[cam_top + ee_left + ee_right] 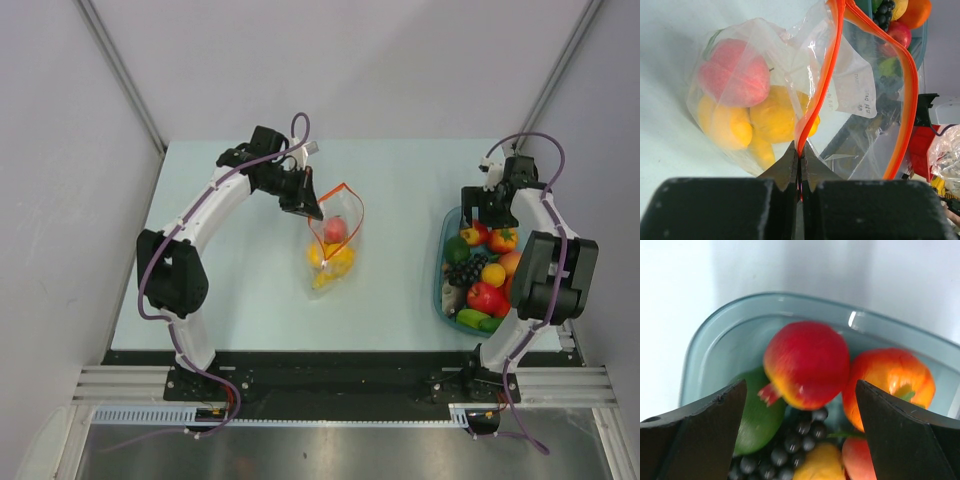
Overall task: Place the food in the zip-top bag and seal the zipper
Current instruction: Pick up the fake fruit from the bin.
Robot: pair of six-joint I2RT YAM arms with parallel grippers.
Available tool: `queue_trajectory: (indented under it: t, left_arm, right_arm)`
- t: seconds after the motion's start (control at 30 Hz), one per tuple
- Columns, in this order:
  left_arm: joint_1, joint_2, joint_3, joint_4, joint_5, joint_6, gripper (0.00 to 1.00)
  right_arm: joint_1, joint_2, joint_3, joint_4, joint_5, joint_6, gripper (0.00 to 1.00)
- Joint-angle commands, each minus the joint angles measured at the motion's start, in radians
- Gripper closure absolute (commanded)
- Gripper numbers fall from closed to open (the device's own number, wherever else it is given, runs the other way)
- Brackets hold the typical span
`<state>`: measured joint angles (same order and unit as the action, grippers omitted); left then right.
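The clear zip-top bag (333,245) lies mid-table with a pink peach (732,72) and yellow pieces (775,117) inside. Its red-orange zipper (822,85) rim gapes open. My left gripper (801,152) is shut on the zipper strip at the bag's far left corner; it also shows in the top view (312,212). My right gripper (800,405) is open and empty above the teal tub (445,270), over a red-yellow pomegranate (807,365), an orange-red piece (890,382), a green piece (757,417) and black grapes (800,440).
The teal tub (715,340) at the right holds several more toy fruits and vegetables (485,295). Grey walls surround the table; the black front rail (320,365) runs along the near edge.
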<state>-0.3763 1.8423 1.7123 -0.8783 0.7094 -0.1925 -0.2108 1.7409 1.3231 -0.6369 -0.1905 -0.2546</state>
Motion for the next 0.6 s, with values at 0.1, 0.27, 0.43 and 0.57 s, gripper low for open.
queue_trajectory:
  t: [0.1,0.27,0.43,0.57]
  left_arm:
    - [0.016,-0.003,0.029,-0.002,-0.016,0.028,0.96]
    - [0.019,-0.002,0.03,-0.007,-0.021,0.027,0.95]
    - [0.02,0.003,0.035,-0.008,-0.025,0.022,0.96]
    - [0.02,0.002,0.041,-0.01,-0.03,0.021,0.95]
  right_arm:
    - [0.01,0.089,-0.002,0.091,0.037,0.009,0.05]
    - [0.019,0.109,-0.002,0.105,0.02,0.023,0.07]
    - [0.027,0.102,-0.002,0.091,0.002,0.021,0.2]
    - [0.013,0.007,-0.002,0.028,-0.042,-0.011,0.37]
